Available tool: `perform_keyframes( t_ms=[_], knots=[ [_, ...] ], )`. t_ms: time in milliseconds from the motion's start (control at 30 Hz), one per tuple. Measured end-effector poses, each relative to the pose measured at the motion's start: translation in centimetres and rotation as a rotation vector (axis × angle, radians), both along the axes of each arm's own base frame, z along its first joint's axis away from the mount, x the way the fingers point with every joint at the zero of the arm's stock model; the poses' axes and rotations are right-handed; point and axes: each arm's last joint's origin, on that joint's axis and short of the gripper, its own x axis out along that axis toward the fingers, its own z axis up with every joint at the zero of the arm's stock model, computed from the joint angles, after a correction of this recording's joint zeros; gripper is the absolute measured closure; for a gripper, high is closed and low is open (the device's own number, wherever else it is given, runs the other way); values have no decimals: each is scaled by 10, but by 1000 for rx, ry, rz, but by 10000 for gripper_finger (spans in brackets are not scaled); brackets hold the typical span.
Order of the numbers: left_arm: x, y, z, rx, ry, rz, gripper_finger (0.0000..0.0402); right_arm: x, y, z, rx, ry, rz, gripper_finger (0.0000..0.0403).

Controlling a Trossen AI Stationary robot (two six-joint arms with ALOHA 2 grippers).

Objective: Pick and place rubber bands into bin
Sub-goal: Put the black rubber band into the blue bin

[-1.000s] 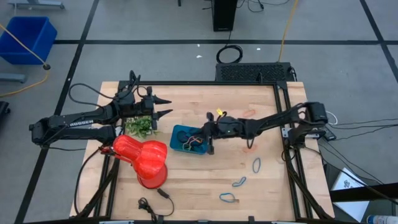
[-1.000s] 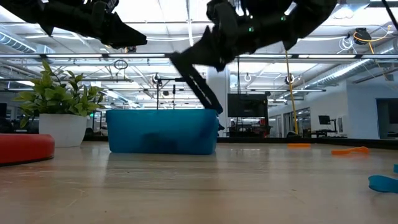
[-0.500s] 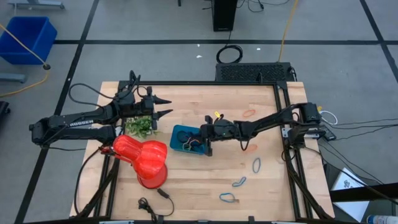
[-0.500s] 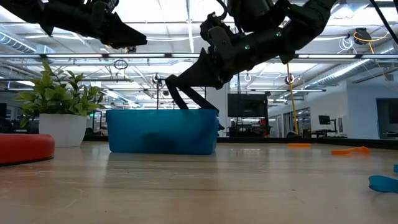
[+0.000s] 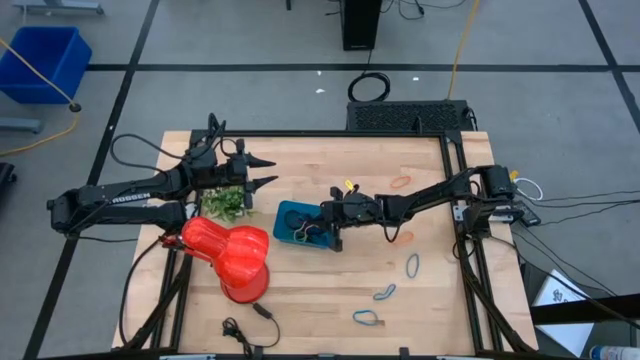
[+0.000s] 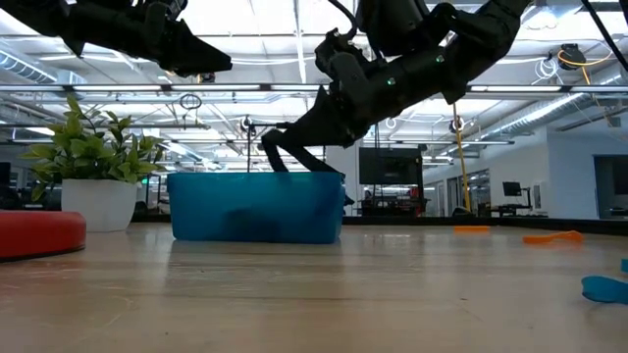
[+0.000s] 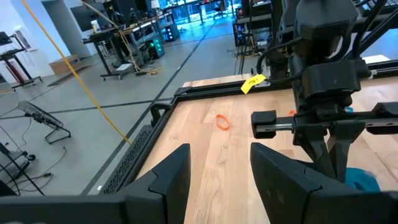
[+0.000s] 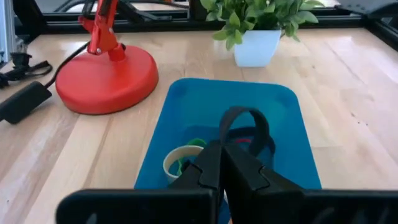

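Waiting near the bench's left edge toward its far side, the left gripper (image 5: 262,170) hangs above the wood with its fingers spread apart and nothing between them; just nearer sits a small potted plant (image 5: 228,203), and nearer again a red desk lamp standing on the bench; to the right of these, around the bench's middle, stands the bin (image 5: 299,224), already holding several rubber bands (image 8: 184,158); the right gripper (image 5: 322,226) is poised over the bin's right half, fingers pressed together on a black rubber band (image 8: 246,124) whose loop arches out past the fingertips above the teal floor; the step in hand appears to be the release; it would go best if the loop hangs fully inside the rim before the fingers part, since a floppy band can cling to a pad or catch on the bin's wall; toward the bench's right and near edges more loose bands (image 5: 411,265) lie well apart from the bin, awaiting collection.
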Motion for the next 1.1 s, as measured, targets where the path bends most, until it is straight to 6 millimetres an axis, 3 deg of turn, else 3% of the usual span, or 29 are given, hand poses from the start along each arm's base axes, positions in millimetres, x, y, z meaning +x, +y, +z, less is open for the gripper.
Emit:
perform_keyframes(
  t_ms=[1100],
  knots=[
    [0, 0, 0, -5, -1, 0, 227, -4, -4, -7, -53, 83, -40, 399]
  ],
)
